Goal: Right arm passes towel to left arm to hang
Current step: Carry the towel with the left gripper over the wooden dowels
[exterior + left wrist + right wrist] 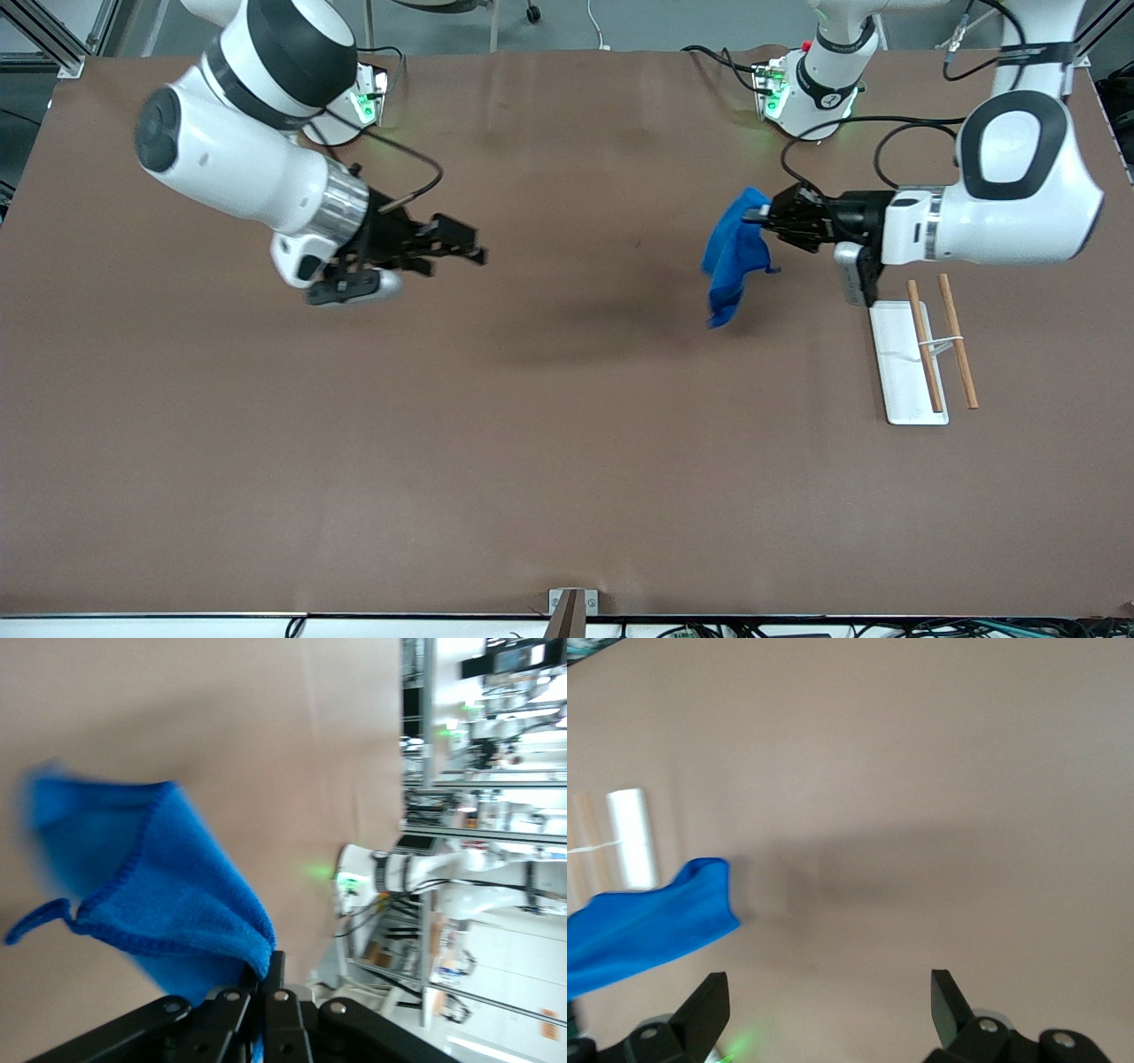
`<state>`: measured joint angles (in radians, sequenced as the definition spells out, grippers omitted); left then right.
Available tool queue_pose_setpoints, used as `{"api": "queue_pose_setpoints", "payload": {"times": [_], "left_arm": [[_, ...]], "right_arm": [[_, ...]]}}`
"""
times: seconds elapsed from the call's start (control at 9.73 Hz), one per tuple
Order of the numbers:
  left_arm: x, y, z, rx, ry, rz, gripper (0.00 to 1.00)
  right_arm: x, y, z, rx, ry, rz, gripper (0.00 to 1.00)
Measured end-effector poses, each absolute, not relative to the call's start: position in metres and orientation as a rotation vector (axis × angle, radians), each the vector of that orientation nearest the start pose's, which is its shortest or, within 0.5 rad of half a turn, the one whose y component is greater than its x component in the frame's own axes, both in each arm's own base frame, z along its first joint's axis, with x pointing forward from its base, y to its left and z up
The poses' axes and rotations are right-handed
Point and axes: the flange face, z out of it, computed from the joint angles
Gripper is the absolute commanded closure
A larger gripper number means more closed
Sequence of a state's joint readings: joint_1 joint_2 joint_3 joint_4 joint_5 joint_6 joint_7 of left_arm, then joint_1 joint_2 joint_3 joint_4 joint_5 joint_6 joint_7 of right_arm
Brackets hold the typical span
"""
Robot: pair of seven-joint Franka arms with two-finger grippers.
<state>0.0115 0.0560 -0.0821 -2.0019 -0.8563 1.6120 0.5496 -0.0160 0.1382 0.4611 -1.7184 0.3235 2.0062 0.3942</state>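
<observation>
The left gripper (764, 215) pinches the towel (733, 255), which hangs below it over the table (567, 461). The right gripper (461, 245), spread and empty, hovers well apart.

The left gripper (264, 992) has its black fingers (282, 1005) pressed together on a corner of the towel (151, 877). The bright blue cloth hangs in soft folds above the brown table (266, 744), its darker stitched edge ending in a small looped tail (35, 923).
</observation>
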Motion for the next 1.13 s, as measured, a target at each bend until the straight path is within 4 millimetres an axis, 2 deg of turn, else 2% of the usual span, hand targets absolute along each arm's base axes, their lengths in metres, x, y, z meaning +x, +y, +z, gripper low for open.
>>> {"api": "queue_pose_setpoints", "payload": {"times": [0.21,0.41,0.62,0.92,1.03,1.13], "left_arm": [[0.528,-0.079,0.439,2.363,-0.491,-0.266,1.0],[0.534,-0.041,0.434,2.487,-0.482,-0.26,1.0],[0.542,0.009,0.429,2.588,-0.442,-0.243,1.0],[0.572,0.062,0.43,2.676,-0.43,-0.189,1.0],[0.578,0.087,0.428,2.684,-0.458,-0.161,1.0],[0.576,0.12,0.425,2.69,-0.473,-0.136,1.0]], "right_arm": [[0.57,0.208,0.543,-2.881,0.187,-0.119,0.0],[0.576,0.137,0.555,-3.011,0.295,-0.138,0.0],[0.567,0.08,0.58,-3.071,0.402,-0.035,0.0],[0.548,-0.003,0.63,-3.089,0.387,0.077,0.0],[0.542,-0.025,0.641,-3.09,0.36,0.103,0.0],[0.538,-0.04,0.65,-3.09,0.337,0.112,0.0]]}}
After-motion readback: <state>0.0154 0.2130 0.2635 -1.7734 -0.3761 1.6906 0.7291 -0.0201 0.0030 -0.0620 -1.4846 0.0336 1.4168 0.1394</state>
